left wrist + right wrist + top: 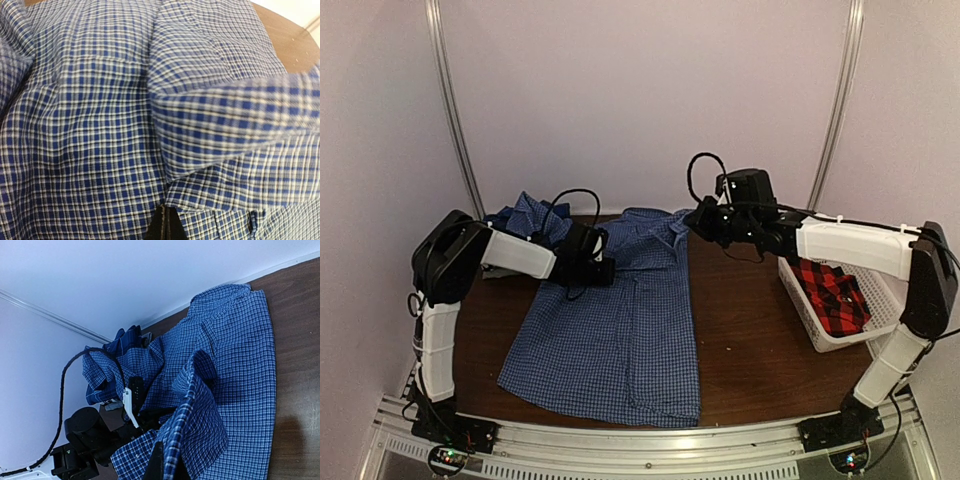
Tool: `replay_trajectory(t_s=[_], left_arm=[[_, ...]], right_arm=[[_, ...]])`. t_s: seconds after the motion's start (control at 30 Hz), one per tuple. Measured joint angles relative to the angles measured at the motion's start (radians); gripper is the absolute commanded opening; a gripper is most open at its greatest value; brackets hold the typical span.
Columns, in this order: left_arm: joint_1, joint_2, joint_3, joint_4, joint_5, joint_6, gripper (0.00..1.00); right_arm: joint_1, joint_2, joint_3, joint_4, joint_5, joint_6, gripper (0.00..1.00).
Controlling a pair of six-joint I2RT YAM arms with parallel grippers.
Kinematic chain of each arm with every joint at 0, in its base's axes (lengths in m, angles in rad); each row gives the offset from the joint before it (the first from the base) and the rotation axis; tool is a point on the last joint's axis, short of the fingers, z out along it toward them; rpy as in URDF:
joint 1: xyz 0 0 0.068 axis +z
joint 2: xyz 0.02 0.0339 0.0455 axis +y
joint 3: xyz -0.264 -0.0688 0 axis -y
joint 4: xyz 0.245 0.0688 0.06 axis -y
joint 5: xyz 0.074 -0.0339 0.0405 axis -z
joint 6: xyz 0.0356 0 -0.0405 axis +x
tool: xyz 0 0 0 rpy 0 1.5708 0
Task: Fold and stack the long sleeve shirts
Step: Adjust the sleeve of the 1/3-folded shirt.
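The blue-and-white check shirt (620,335) lies spread on the brown table, collar at the far end. My left gripper (601,268) is at the middle of its upper part and shut on a fold of the cloth, which fills the left wrist view (100,125) down to the fingertips (161,229). My right gripper (698,222) is at the collar's right side, shut on a raised edge of the same shirt (200,405). The darker blue plaid shirt (530,216) is bunched at the back left. The red-and-black plaid shirt (832,292) lies in the basket.
A white slatted basket (812,322) stands at the right edge of the table. Bare table (750,340) shows between the spread shirt and the basket. A purple wall with metal rails closes the back. My left arm (95,437) shows in the right wrist view.
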Motion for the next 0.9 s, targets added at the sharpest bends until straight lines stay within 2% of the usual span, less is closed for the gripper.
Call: replay_trajectory(t_s=[0.27, 0.33, 0.4, 0.5, 0.6, 0.67, 0.9], left_arm=[[0.0, 0.0, 0.001, -0.01, -0.012, -0.127, 0.0], [0.0, 0.0, 0.002, -0.021, -0.008, -0.147, 0.04], [0.002, 0.0, 0.003, -0.031, -0.002, -0.161, 0.11], [0.007, -0.008, 0.004, -0.046, 0.026, -0.179, 0.21], [0.016, -0.023, 0.004, -0.072, 0.052, -0.185, 0.29], [0.022, -0.034, 0.004, -0.092, 0.064, -0.182, 0.33], [0.028, -0.127, -0.028, -0.156, 0.093, -0.169, 0.36]], right_arm=[[0.076, -0.141, -0.247, 0.05, 0.005, 0.07, 0.0], [0.103, -0.169, -0.324, 0.072, -0.004, 0.093, 0.0], [0.127, -0.189, -0.398, 0.08, -0.021, 0.114, 0.09], [0.143, -0.197, -0.471, 0.071, -0.041, 0.124, 0.29], [0.145, -0.211, -0.499, 0.017, -0.037, 0.097, 0.47], [0.144, -0.236, -0.501, -0.034, -0.016, 0.055, 0.54], [0.163, -0.317, -0.452, -0.179, 0.108, -0.147, 0.56]])
